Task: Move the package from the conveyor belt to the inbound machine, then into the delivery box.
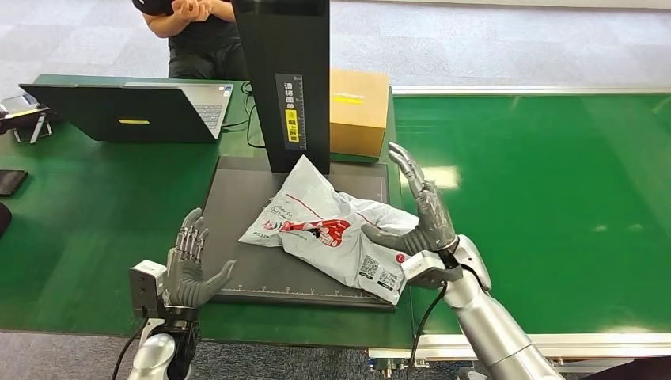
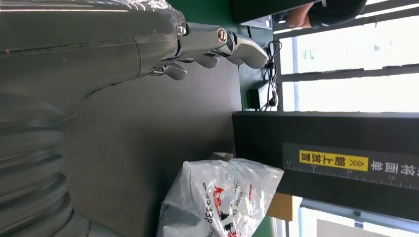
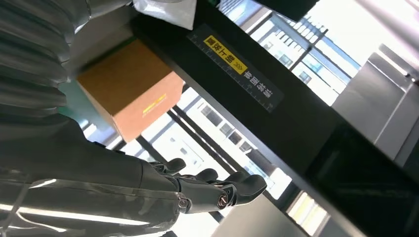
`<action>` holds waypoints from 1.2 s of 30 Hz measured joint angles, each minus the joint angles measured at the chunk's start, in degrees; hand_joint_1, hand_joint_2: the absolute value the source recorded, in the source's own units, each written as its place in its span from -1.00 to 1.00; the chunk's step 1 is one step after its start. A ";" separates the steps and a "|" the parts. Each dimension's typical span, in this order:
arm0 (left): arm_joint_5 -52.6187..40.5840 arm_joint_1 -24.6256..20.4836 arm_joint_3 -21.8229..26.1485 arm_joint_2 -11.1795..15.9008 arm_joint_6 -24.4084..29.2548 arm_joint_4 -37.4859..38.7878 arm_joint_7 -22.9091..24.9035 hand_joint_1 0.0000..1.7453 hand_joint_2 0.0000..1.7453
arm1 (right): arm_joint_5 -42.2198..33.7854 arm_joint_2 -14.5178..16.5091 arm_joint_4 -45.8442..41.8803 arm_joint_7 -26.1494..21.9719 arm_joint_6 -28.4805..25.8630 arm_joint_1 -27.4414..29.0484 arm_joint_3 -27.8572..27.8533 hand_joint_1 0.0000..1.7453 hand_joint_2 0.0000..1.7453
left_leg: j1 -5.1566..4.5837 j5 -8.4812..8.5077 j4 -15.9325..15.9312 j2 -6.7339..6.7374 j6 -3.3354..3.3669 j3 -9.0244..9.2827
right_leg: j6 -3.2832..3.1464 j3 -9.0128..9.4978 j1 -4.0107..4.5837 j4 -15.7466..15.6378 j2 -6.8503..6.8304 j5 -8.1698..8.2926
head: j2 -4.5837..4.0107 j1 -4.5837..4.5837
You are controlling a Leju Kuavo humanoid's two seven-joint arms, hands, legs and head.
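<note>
Setting: parcel-sorting logistics station | Evidence: green conveyor belt (image 1: 538, 206); black inbound scanning machine (image 1: 281, 79) over a ruled platform (image 1: 237, 206); cardboard box (image 1: 358, 111); open laptop (image 1: 134, 111); large windows (image 2: 346, 74)

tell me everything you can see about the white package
The package is a crumpled white plastic mailer with a red and black print and black codes near one corner. It lies flat on the dark scanner platform, one end at the foot of the black column. The right hand rests at its edge, thumb on the bag; the left hand stays clear.
</note>
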 joint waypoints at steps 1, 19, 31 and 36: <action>0.12 0.08 -0.04 0.07 0.23 0.00 -0.07 -1.00 1.00 | -2.36 0.06 -0.53 0.01 1.61 0.46 -0.88 -1.00 1.00 | 0.00 0.00 0.00 0.00 0.00 0.00 | 0.00 0.00 0.00 0.00 -0.01 0.00 | 0.00 0.00; -2.45 2.95 0.69 -0.22 -0.09 -3.69 1.92 -1.00 1.00 | -6.47 7.64 -8.98 3.13 13.24 22.33 -31.89 -1.00 1.00 | 0.00 -0.09 -0.02 -0.22 -0.01 -0.04 | 0.02 0.00 0.01 -0.01 -0.17 -0.14 | 0.00 -0.01; -3.43 2.86 0.99 -1.06 -0.32 -4.48 2.04 -1.00 1.00 | -5.11 11.62 -10.47 5.78 14.29 24.58 -37.81 -1.00 1.00 | 0.00 -0.09 -0.02 -0.20 -0.01 -0.02 | 0.02 0.02 -0.01 0.00 -0.17 -0.15 | 0.00 0.00; -3.43 2.86 1.03 -1.09 -0.32 -4.49 2.04 -1.00 1.00 | -5.10 11.98 -10.50 5.78 14.29 24.66 -38.09 -1.00 1.00 | 0.00 -0.09 -0.02 -0.19 -0.01 -0.01 | 0.02 0.01 0.00 0.00 -0.17 -0.15 | 0.00 -0.01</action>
